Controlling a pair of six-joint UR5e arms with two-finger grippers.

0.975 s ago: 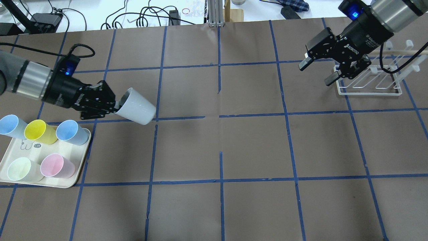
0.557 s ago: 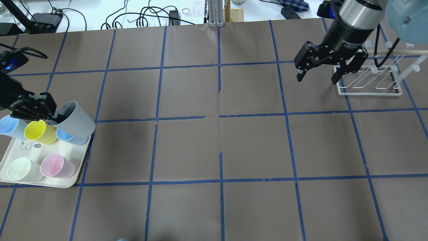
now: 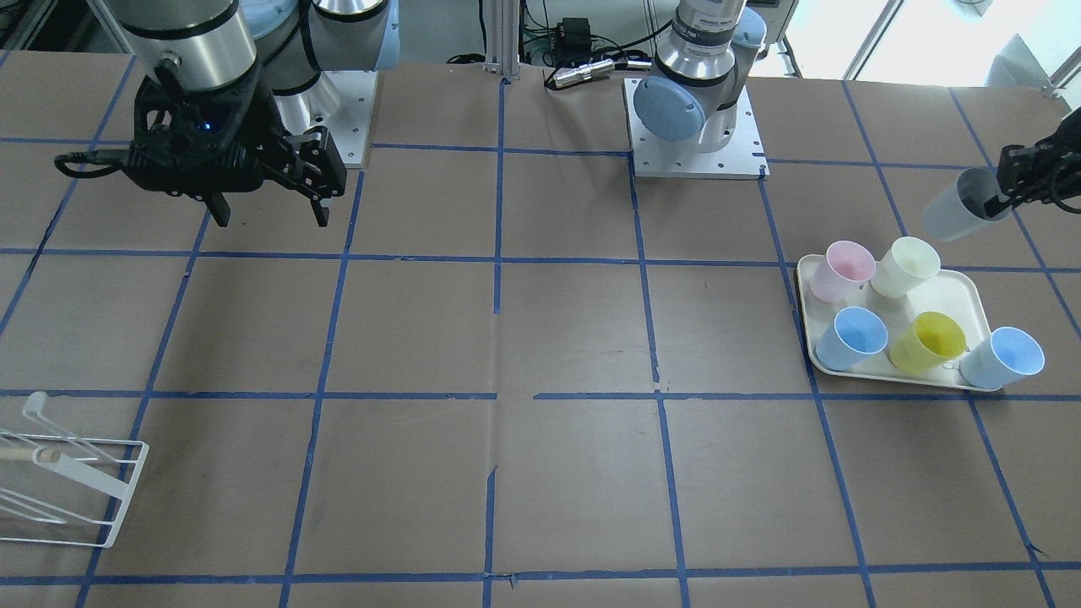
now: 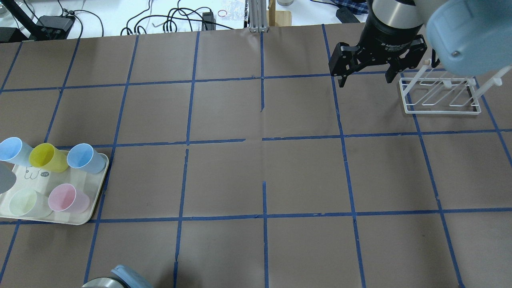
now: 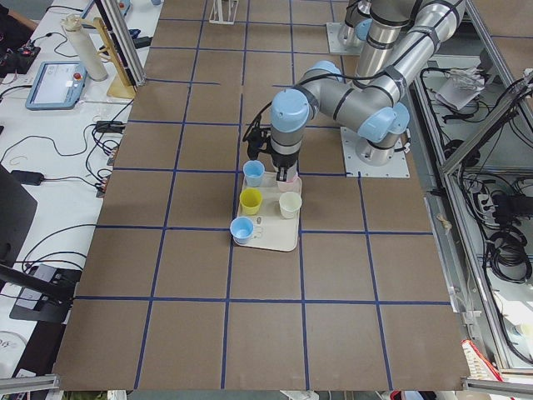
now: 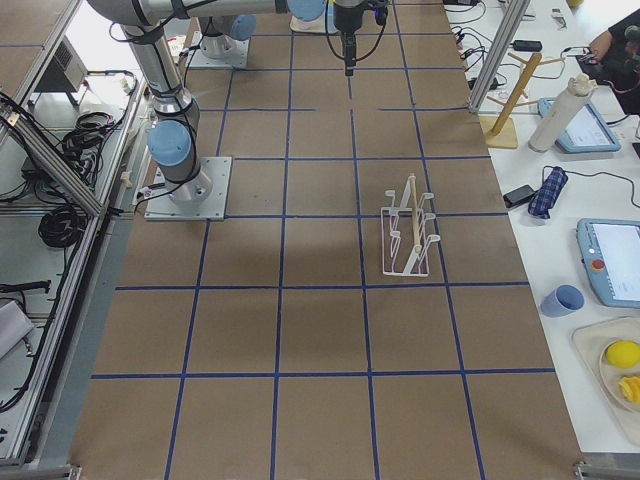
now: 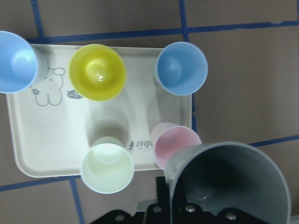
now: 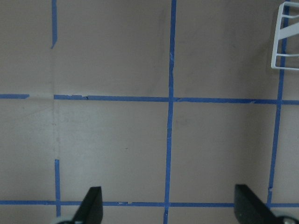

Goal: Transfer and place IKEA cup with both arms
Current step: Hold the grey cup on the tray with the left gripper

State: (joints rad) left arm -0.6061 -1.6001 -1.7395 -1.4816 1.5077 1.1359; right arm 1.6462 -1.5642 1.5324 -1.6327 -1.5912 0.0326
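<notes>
Grey plastic cup [image 3: 953,213] looks light and slippery, so grab its rim. It hangs tilted at 1 o'clock from the tray [image 3: 958,291] (front view), rim pinched by the left gripper [image 3: 1005,198]. The right gripper [image 3: 272,215] is spread wide, holding nothing.

IKEA cup [image 4: 5,179] cut by overhead view's left edge; left tool [image 3: 1005,196] cropped at front view's right edge.
</notes>
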